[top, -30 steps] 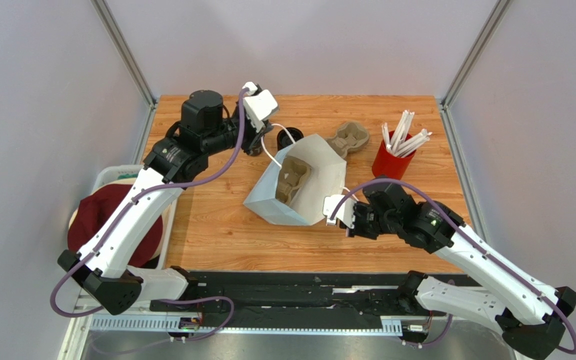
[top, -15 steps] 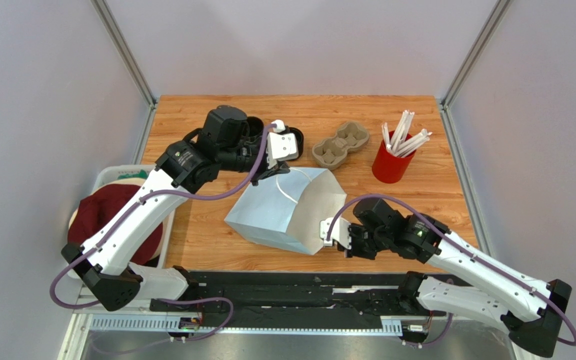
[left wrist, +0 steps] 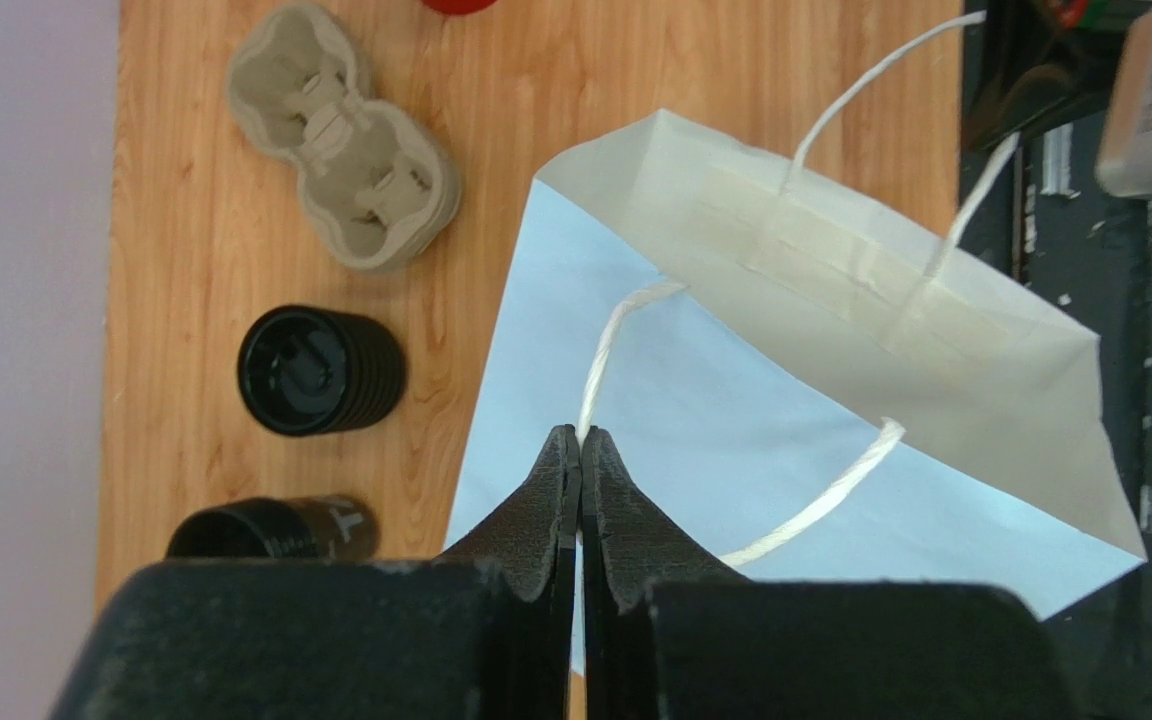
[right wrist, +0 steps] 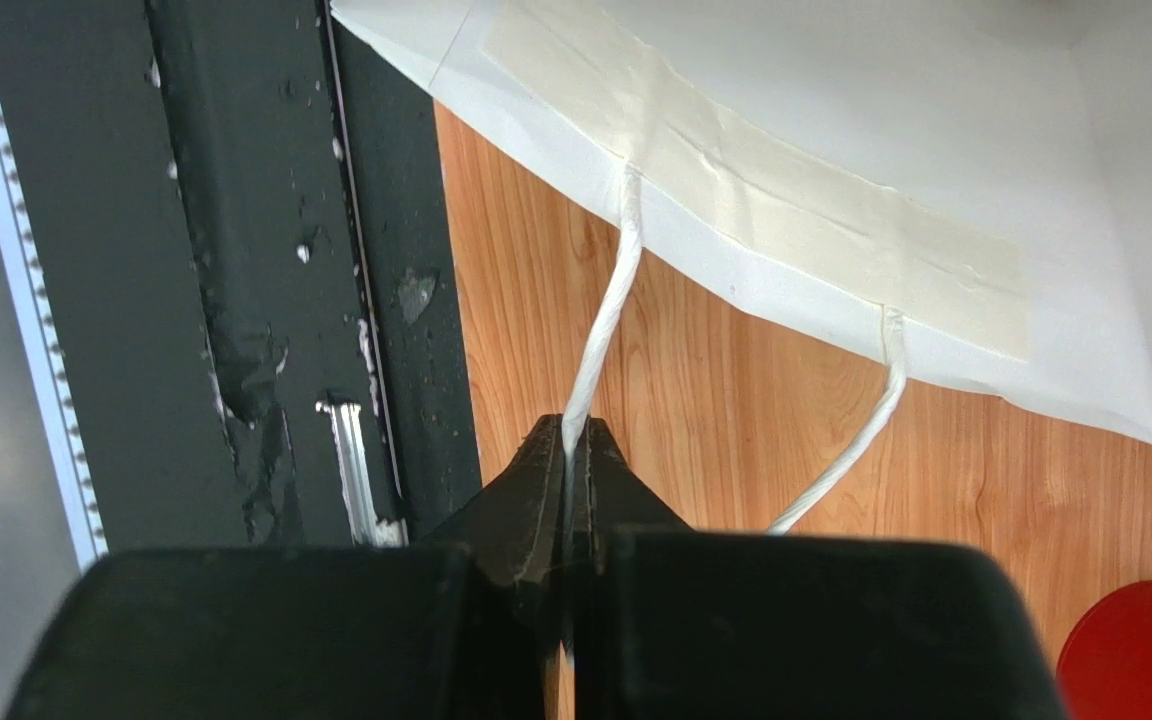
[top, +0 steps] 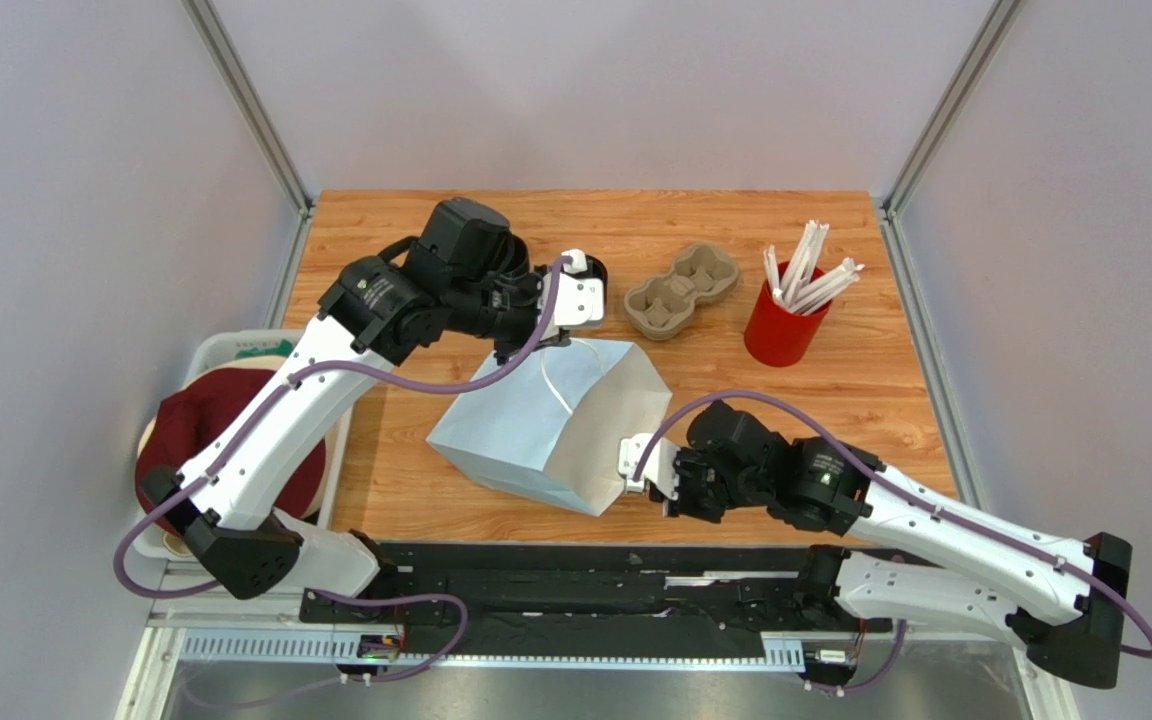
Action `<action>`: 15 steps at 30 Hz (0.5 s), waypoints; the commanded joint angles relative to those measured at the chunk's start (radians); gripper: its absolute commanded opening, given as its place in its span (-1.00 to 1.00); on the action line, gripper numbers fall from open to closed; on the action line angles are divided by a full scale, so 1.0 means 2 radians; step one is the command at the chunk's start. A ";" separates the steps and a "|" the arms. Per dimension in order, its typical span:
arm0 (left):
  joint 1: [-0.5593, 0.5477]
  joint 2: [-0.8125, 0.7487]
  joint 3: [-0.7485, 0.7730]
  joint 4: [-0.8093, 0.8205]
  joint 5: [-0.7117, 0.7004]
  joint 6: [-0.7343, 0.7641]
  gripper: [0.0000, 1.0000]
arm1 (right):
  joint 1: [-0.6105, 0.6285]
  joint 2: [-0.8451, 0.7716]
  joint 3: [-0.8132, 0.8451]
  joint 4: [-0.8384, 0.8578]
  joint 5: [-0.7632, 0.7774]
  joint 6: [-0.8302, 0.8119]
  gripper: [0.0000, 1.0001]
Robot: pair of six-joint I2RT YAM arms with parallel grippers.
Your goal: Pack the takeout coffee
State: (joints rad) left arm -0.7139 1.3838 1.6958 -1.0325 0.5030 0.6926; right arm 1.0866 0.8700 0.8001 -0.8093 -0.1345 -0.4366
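Note:
A white paper bag (top: 515, 435) is tipped over above the table, its open mouth toward the front right. My left gripper (left wrist: 581, 435) is shut on one white string handle (left wrist: 608, 338) at the bag's far side. My right gripper (right wrist: 573, 425) is shut on the other string handle (right wrist: 608, 308) at the bag's near edge. A black cup with a white mark (left wrist: 274, 528) stands behind the bag, partly hidden by my left gripper. I cannot tell whether it is the takeout coffee. No lidded cup shows.
A ribbed stack of black lids (left wrist: 319, 371) stands beside the black cup. A grey cardboard cup carrier (top: 680, 290) and a red cup of white straws (top: 782, 323) stand at the back right. A white bin with a dark red cloth (top: 207, 435) sits off the table's left edge.
The bag has come down and toward the front left, tipping further over. Both arms moved with it, each still shut on its handle. The right gripper has drawn back toward the near edge.

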 commanded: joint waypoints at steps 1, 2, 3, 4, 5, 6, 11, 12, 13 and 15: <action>0.000 0.023 0.039 -0.019 -0.080 0.027 -1.00 | 0.010 0.022 0.032 0.069 0.030 0.057 -1.00; 0.000 0.027 0.048 -0.021 -0.107 0.028 -1.00 | 0.012 0.029 0.033 0.073 0.049 0.063 -1.00; -0.003 0.029 0.054 -0.029 -0.124 0.032 -1.00 | 0.016 0.043 0.036 0.082 0.062 0.069 -1.00; -0.004 0.031 0.060 -0.029 -0.144 0.030 -1.00 | 0.021 0.052 0.046 0.080 0.066 0.076 -1.00; -0.005 0.031 0.067 -0.034 -0.164 0.031 -1.00 | 0.025 0.061 0.052 0.077 0.095 0.079 -1.00; -0.004 0.029 0.074 -0.039 -0.171 0.033 -1.00 | 0.029 0.076 0.059 0.077 0.103 0.083 -1.00; -0.007 0.011 0.066 -0.073 -0.203 0.047 -1.00 | 0.062 0.102 0.079 0.085 0.136 0.088 -1.00; -0.009 0.008 0.060 -0.085 -0.209 0.052 -1.00 | 0.066 0.114 0.083 0.086 0.142 0.089 -1.00; -0.014 0.004 0.055 -0.090 -0.217 0.061 -1.00 | 0.074 0.122 0.088 0.085 0.147 0.090 -1.00; -0.020 0.002 0.045 -0.112 -0.236 0.068 -1.00 | 0.086 0.142 0.095 0.087 0.168 0.089 -1.00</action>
State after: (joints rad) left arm -0.7296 1.4261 1.8046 -1.1561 0.1265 0.7708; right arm 1.2171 1.1015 0.9295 -0.6895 0.1036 -0.2840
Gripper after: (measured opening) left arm 0.010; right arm 0.015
